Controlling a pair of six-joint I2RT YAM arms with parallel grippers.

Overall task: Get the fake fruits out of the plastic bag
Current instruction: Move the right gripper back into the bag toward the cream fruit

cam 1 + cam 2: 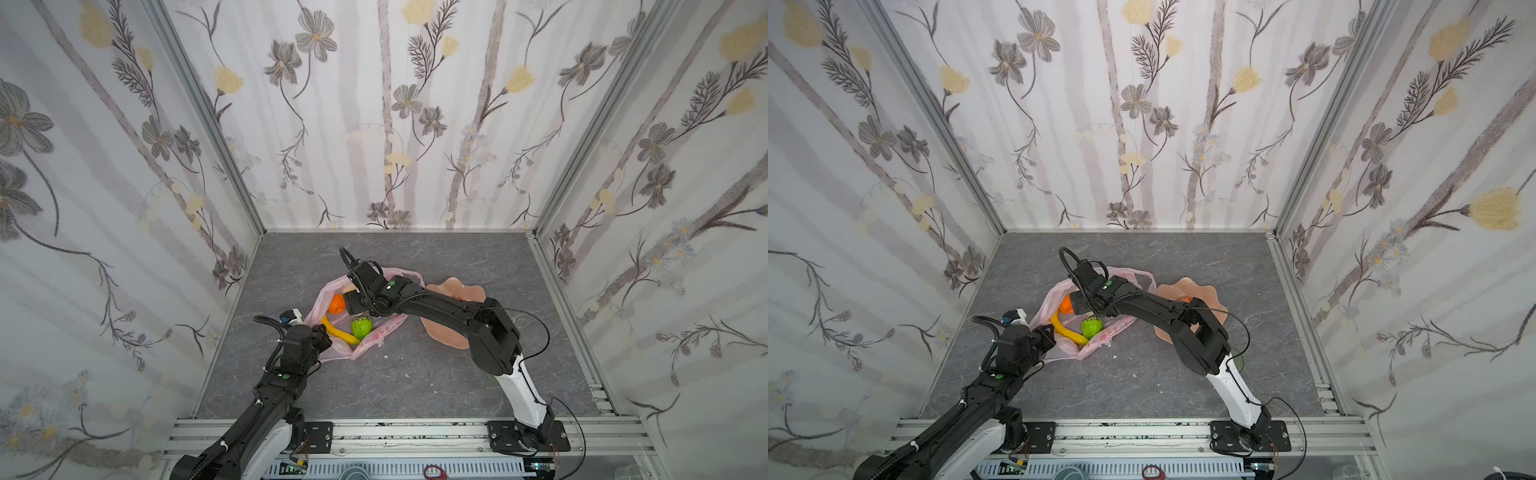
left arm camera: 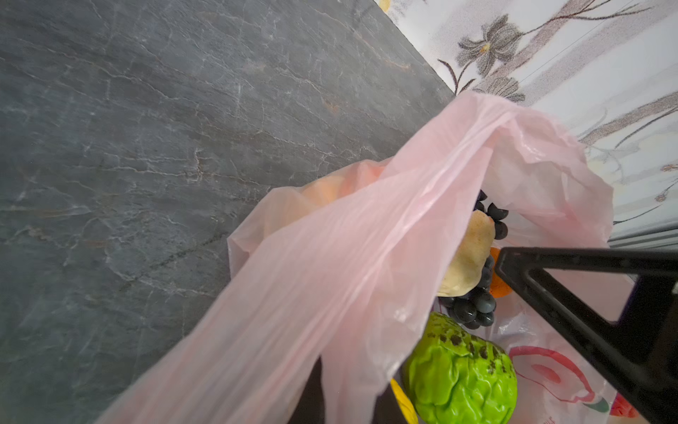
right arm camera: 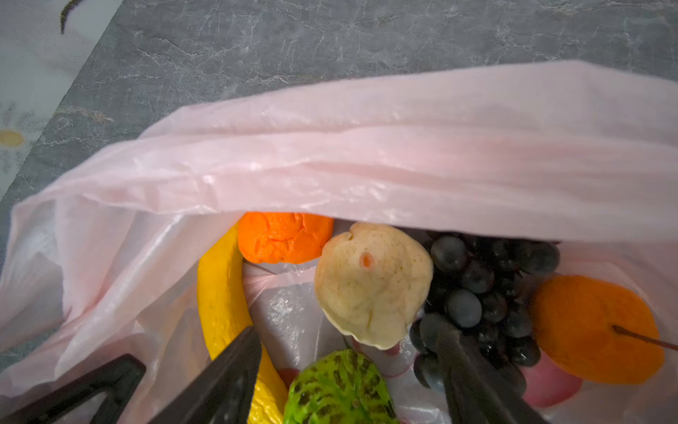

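**Position.** The bag [image 1: 338, 351] lies on the bench [image 1: 415, 386], left of centre in both top views, with its mouth open upward.

**Fingers.** The left fingers [image 1: 323, 333] are closed on the bag's near rim, and the film is drawn taut from them. The right fingers [image 3: 227, 374] stand apart inside the mouth and grip nothing. One lies against the banana [image 3: 220, 293], the other over the grapes [image 3: 488, 293].

**Contents, all in the bag.**
- The banana lies along one side, with an orange [image 3: 284, 236] at its far end.
- The beige piece [image 3: 370, 286] sits beyond the gap between the right fingers.
- The green fruit [image 3: 341, 389] sits between those fingers, nearer the wrist.
- A second orange [image 3: 594, 330] lies beside the grapes.
- A reddish shape [image 3: 550, 385] against that orange shows only through film; it is possibly the apple.

**Obstructions.** A fold of the bag's upper film overhangs the first orange and the grapes, hiding part of each. The beige piece rests on the grapes and covers part of the bunch.

**Surroundings.** The plate [image 1: 444, 336] sits on the bench just right of the bag. The right arm [image 1: 457, 311] crosses above the plate and hides its middle. Flowered walls [image 1: 374, 124] close the bench on three sides.
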